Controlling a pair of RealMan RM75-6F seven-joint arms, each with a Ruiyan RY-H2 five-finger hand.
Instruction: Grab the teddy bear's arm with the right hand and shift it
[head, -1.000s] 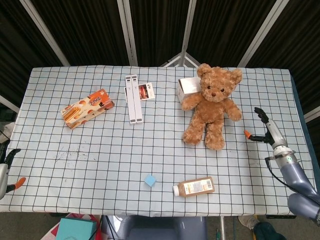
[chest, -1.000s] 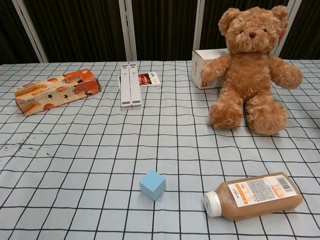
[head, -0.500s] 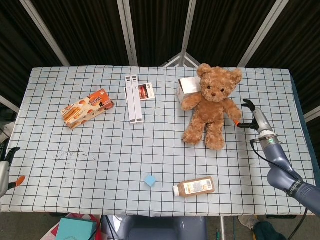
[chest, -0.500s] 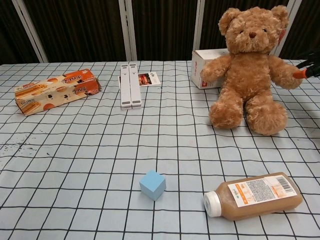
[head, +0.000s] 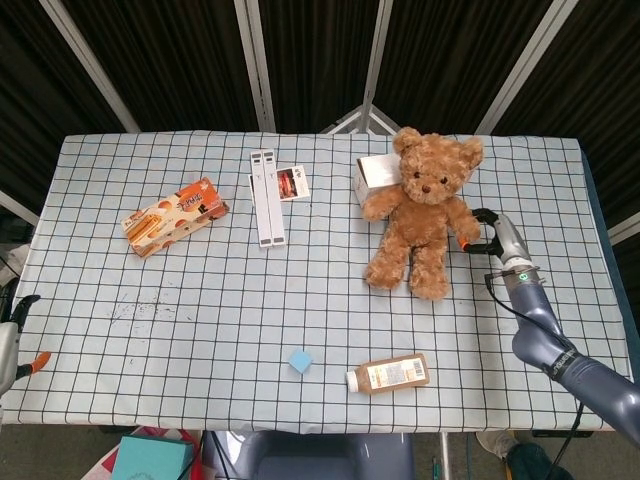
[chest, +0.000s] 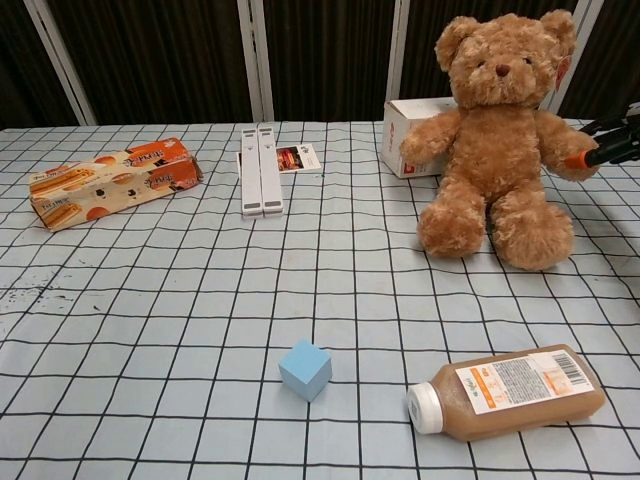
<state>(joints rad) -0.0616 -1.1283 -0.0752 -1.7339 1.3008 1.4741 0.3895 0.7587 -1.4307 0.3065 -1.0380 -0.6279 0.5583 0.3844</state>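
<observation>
Right now the teddy bear (head: 424, 212) sits upright toward the far right of the checked table (head: 200, 310), its back leaning on a small white box (head: 376, 174), legs stretched toward the camera. Its arm (chest: 566, 148) on the robot's right side sticks out sideways, and the right hand (head: 487, 233) has its fingers curved around the end of that arm, an orange fingertip (chest: 577, 160) touching the fur in the chest view. Whether the fingers have actually clamped down is hard to say, since the chest view cuts the hand off at the frame edge and the head view shows it small; I cannot tell if it holds the paw or only cradles it.

By my reading, the step in hand is the grab itself: reach finished, grip not confirmed. The next move calls for closing firmly on the plush arm, then drawing it sideways across the cloth, low enough that the bear slides rather than tips off the box.

Farther out, a brown bottle (head: 389, 374) lies on its side near the front edge, a blue cube (head: 299, 360) just to its left. A long white case (head: 266, 197), a photo card (head: 291, 183) and an orange snack box (head: 175, 216) lie on the left half. The left hand (head: 12, 339) rests off the table's left corner, fingers apart, holding nothing.
</observation>
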